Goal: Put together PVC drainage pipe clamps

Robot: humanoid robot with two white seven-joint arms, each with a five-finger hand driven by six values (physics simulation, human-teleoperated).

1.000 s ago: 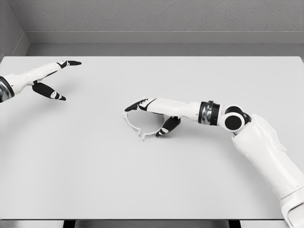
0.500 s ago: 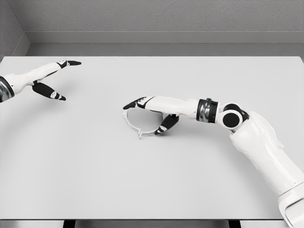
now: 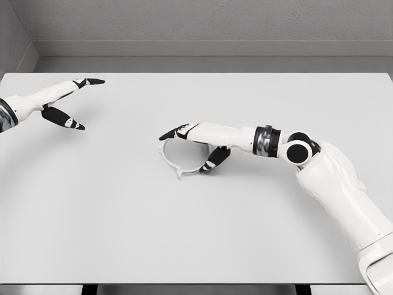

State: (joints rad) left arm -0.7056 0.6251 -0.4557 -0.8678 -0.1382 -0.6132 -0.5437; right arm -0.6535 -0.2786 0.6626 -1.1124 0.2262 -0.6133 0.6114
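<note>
Right hand [image 3: 199, 141] lies low over the table [image 3: 196, 233] near its middle, reaching leftward from my forearm, which enters at the lower right. Fingers [image 3: 174, 132] are stretched out nearly straight and held close together, dark tips pointing left. Thumb [image 3: 215, 160] drops down and back toward me, spread well away from the fingers, so the hand is wide open in a fork shape.

Clamp [image 3: 178, 161]: a thin white open ring with small tabs, lying flat on the table. It sits in the gap between my fingers and thumb. The fingertips are over its far left rim; the thumb tip is at its near right end, by the tab. Whether either tip is pressing on the ring or only hovering just above it, I cannot tell from this view. Nothing is closed around it; the ring rests on the table and is not lifted.

Left hand [image 3: 58, 101] is at the far left edge, well apart from the clamp, held above the table with a faint shadow beneath. Index finger points right, thumb angled down and to the right, the two spread apart. It holds nothing and touches nothing I can see.

Only one clamp piece is visible. The table is plain pale grey, with a grey wall behind.
</note>
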